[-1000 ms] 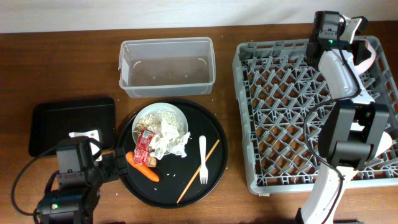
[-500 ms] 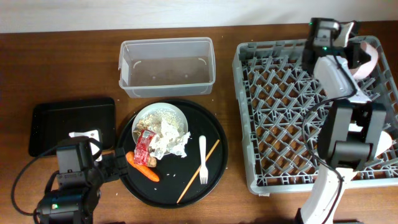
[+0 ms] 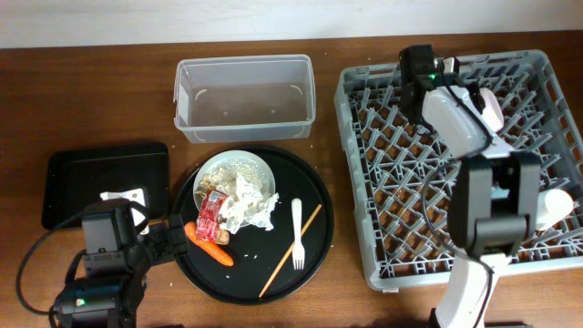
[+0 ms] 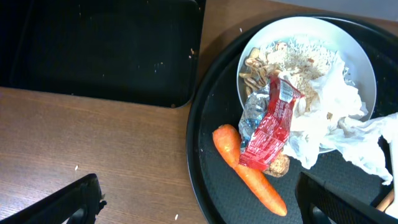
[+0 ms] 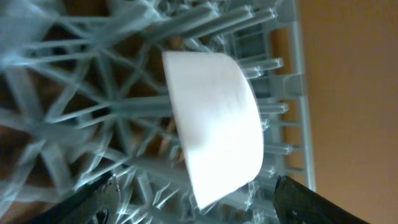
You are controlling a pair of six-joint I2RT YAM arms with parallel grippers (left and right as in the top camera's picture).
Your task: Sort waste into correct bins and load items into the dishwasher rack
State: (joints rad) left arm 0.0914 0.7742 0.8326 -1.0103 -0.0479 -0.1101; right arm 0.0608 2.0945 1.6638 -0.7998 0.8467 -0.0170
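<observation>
Right now I judge the rack-loading half to be in hand. My right gripper [image 5: 196,186] hangs spread wide and empty over the dishwasher rack [image 3: 401,228]. A pale vessel [image 5: 214,124] lies on the pegs below it; through the blur I cannot tell cup from bowl. My left gripper [image 4: 196,193], equally wide and empty, hovers beside the carrot [image 4: 249,171] on the round black tray [image 4: 200,174]. Next I'd lower it across the carrot's width, avoiding the red wrapper [image 4: 270,124] touching it.
</observation>
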